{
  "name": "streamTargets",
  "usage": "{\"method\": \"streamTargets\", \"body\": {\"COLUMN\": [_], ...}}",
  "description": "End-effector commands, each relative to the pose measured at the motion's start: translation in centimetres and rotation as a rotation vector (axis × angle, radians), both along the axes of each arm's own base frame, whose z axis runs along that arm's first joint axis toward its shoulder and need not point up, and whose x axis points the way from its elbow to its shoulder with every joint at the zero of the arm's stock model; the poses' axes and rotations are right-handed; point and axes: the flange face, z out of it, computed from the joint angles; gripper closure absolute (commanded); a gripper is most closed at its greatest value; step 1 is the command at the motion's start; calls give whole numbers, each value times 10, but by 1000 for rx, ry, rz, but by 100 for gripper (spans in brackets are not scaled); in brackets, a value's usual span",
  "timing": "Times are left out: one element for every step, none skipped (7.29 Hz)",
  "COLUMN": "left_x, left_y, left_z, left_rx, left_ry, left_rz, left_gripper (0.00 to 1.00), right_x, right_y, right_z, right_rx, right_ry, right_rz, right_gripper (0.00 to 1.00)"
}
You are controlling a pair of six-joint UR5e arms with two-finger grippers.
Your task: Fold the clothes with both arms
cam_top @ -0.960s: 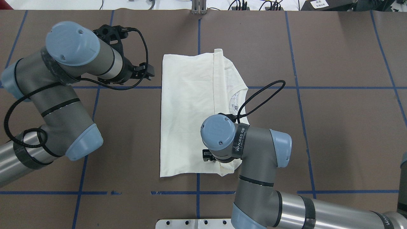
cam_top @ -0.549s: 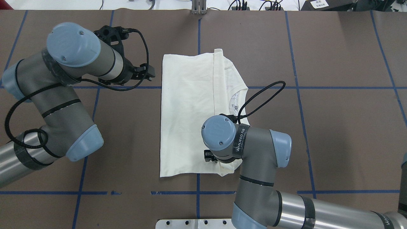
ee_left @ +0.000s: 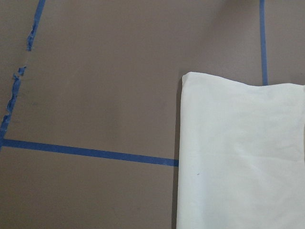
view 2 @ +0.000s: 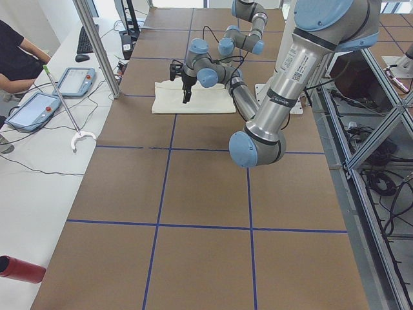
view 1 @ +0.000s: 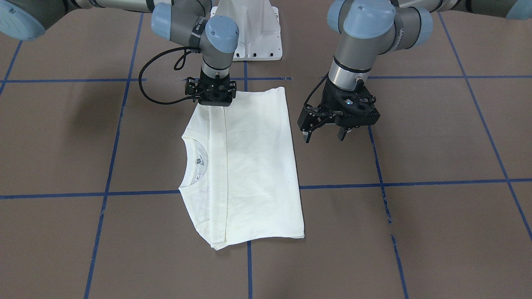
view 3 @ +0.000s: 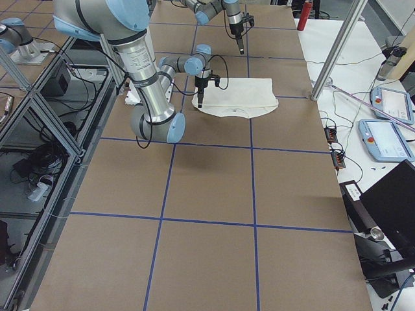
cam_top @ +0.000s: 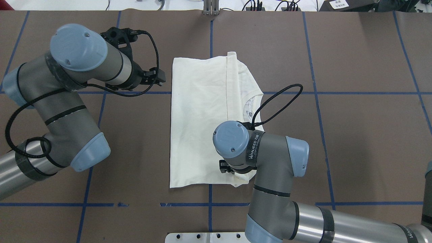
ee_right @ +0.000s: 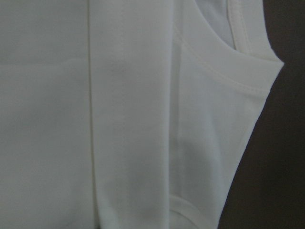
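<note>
The cream-white T-shirt point(cam_top: 199, 125) lies flat, folded into a long rectangle on the brown table. Its ribbed collar point(cam_top: 252, 101) peeks out on the right, and the cat print and lettering are hidden. My left gripper point(view 1: 324, 133) is open and empty, hovering just off the shirt's left edge point(ee_left: 183, 143). My right gripper point(view 1: 212, 103) points straight down onto the shirt's corner nearest the robot. Its fingertips are hidden under its body, so I cannot tell whether it is open or shut. The right wrist view shows folded cloth point(ee_right: 133, 119), the collar point(ee_right: 236, 28) and some bare table.
Blue tape lines point(cam_top: 337, 93) cross the brown table cover. The white pedestal base point(view 1: 249, 33) stands at the robot's edge. A side bench with tablets point(view 2: 71, 81) and a person runs along the far edge.
The right wrist has shifted slightly over the shirt's corner. The left arm has barely moved. The shirt lies as before.
</note>
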Motion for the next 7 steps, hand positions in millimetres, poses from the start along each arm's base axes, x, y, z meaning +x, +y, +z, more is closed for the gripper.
{"method": "streamTargets", "body": {"left_x": [2,5,6,6,7,8,11], "left_y": [0,2,2,2,3,4,6], "left_z": [1,1,1,1,-1,-2,-3], "left_rx": [-2,-2,-2,-3,-2,-1,1], "left_ry": [1,-1,-1,-1,2,4,6], "left_rz": [1,6,8,7,10,11,17], "left_gripper": [0,0,0,0,0,0,0], "right_x": [1,3,8,16,21,23,30], "right_y": [0,-2,-8,-16,-19,-20,-22], "right_z": [7,7,7,7,13,22,28], "right_rx": [-4,-3,-7,-1,5,2,3], "right_ry": [14,13,19,30,41,55,57], "right_rz": [-4,-1,9,8,-5,-2,0], "right_gripper": [0,0,0,0,0,0,0]}}
